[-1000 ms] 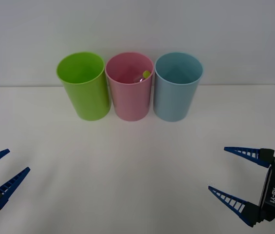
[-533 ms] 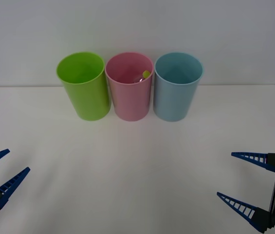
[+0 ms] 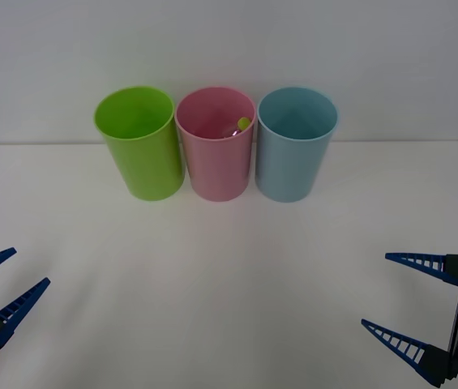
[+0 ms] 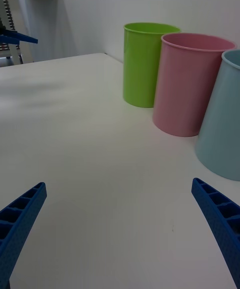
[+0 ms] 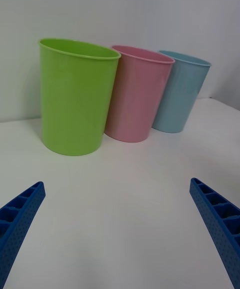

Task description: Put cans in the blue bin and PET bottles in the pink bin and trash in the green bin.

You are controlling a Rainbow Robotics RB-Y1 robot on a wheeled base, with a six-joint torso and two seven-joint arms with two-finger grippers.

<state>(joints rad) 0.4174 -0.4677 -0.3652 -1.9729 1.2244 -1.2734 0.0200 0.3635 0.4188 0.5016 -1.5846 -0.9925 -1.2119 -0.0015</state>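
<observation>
The white table (image 3: 229,275) takes up the lower two-thirds of the front view. Along its far edge, just above the centre of the frame, three tapered plastic bins stand upright in a close row: the green bin (image 3: 139,142) at left, the pink bin (image 3: 216,143) in the middle, the blue bin (image 3: 296,143) at right. Neighbouring bins look to touch or nearly touch at the rims.

Inside the pink bin, at the lower right of its mouth, shows the lime-green cap and a bit of clear shoulder of the PET bottle (image 3: 237,127). It leans against the inner wall (its body is mostly hidden below the rim). Such a bottle is likely light, thin-walled and easy to dent, smooth enough to slip; its ribbed middle would be the sensible place to take hold, were it ever lifted out.

The right gripper (image 3: 403,301) sits at the lower right of the frame, well apart from the bins, its blue ribbed fingers spread wide and holding nothing. The left gripper (image 3: 2,280) sits at the lower left edge, likewise spread wide, with nothing between its fingers.
</observation>
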